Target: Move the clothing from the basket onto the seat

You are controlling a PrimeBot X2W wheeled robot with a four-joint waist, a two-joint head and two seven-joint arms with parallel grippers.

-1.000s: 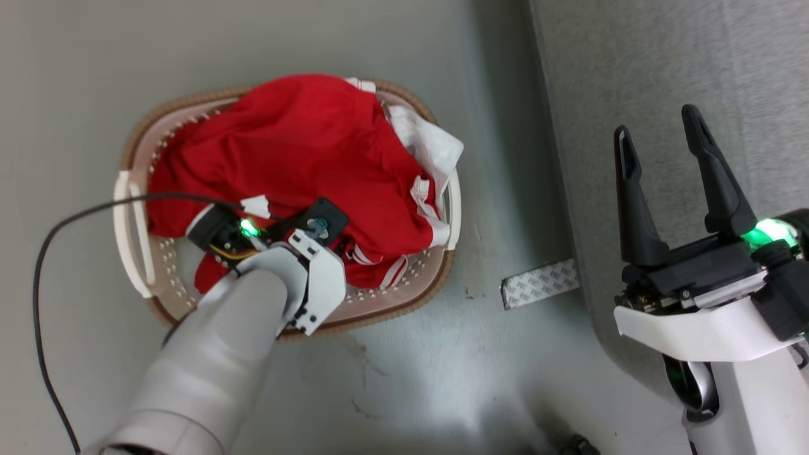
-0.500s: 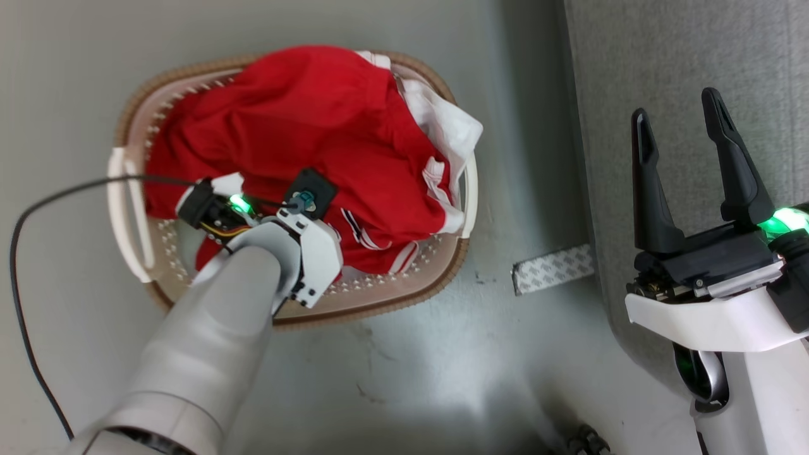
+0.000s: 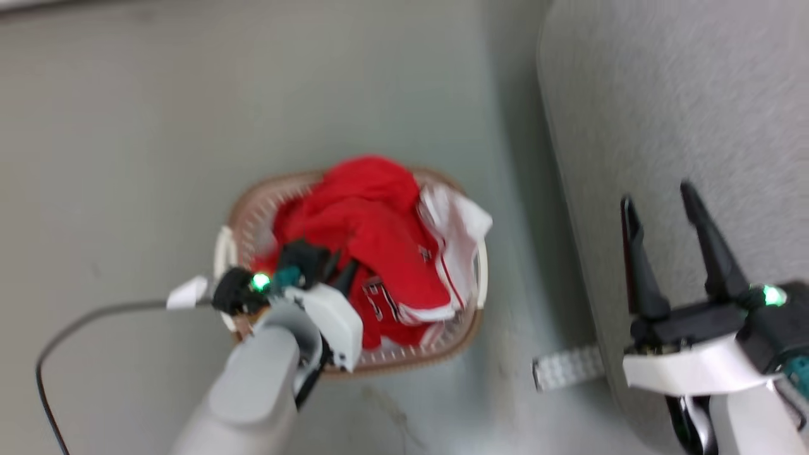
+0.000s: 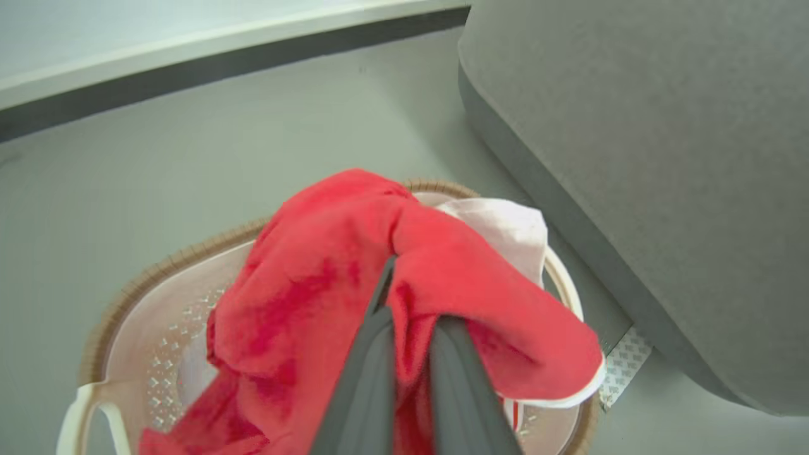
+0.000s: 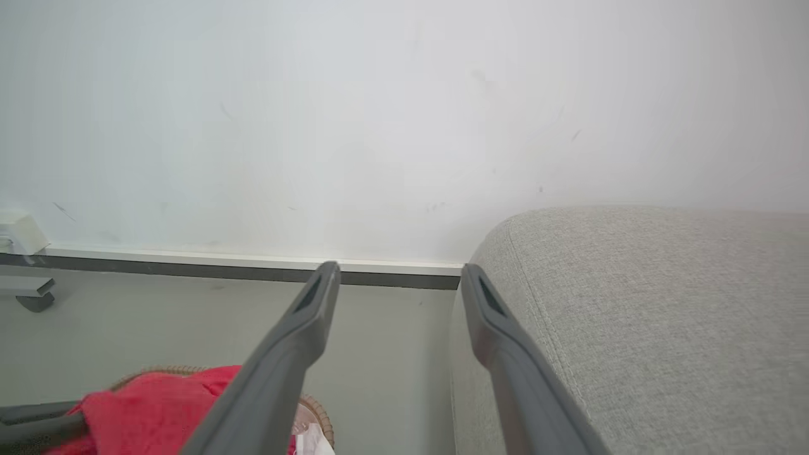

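left gripper point(image 4: 404, 328) clamped on clothing point(image 4: 328, 278), over basket point(image 4: 145, 297)

No text can be read: the dark lettering on the red clothing point(image 3: 373, 234) is too blurred.

Soft matt cloth clothing point(image 4: 303, 284), smooth perforated plastic basket point(image 4: 139, 341), rough woven-fabric seat point(image 4: 663, 158), smooth matt floor point(image 4: 189, 158)

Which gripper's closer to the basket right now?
Left. The left gripper is right over the basket, shut on the clothing piled in it. The right gripper is open, well off to the side by the seat.
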